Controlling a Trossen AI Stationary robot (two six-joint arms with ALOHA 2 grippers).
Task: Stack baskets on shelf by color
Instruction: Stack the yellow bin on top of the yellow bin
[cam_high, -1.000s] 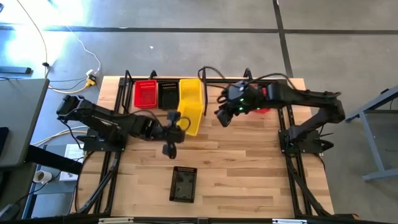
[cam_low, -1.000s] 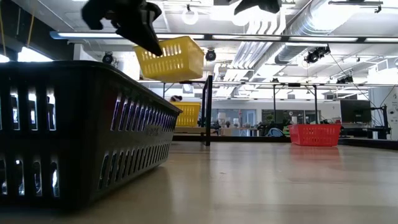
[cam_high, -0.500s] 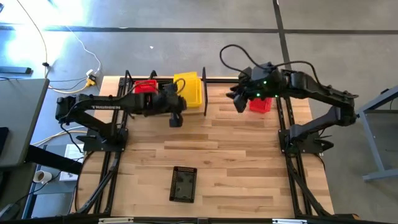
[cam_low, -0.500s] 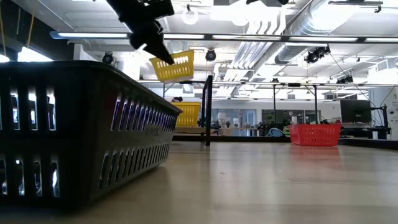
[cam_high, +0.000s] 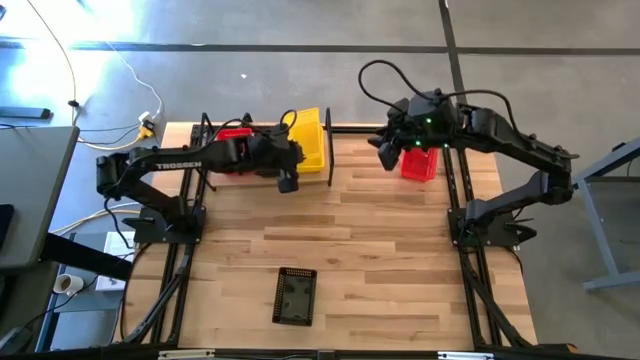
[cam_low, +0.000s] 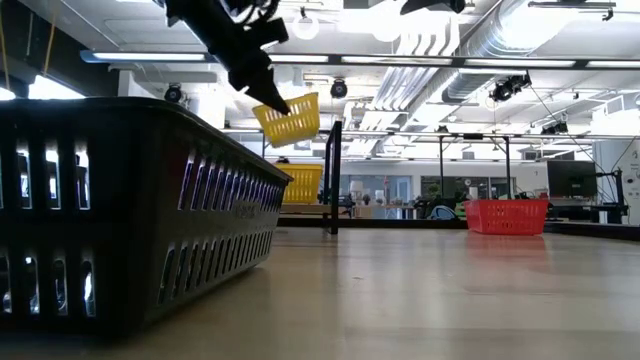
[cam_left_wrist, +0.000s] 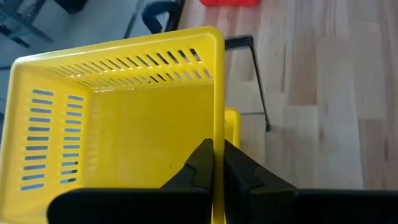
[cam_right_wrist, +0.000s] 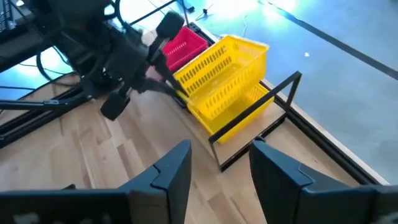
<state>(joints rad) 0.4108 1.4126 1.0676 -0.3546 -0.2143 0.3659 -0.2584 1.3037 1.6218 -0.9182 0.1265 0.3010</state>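
We see the left gripper (cam_left_wrist: 217, 163) clamped on the rim of a yellow basket (cam_high: 308, 138), its two fingers pinched tight across the basket's side wall, and the basket hangs in the air, tilted, over the far left part of the table (cam_high: 380, 260). Just beneath it, a second yellow basket (cam_low: 303, 184) sits on the shelf (cam_high: 330, 130) at the table's far edge, and the held one is clear of it in the low view. To the left of the yellow pair on the shelf we catch a red basket (cam_high: 234, 137), partly hidden under the left arm. Over on the far right, the right gripper (cam_high: 385, 155) hovers above the table with its fingers partly open and nothing between them, just beside another red basket (cam_high: 419, 165) that rests on the tabletop. Near us, well apart from everything else, a black basket (cam_high: 295, 296) lies on the wood at the near middle of the table, and it fills the left side of the low view.
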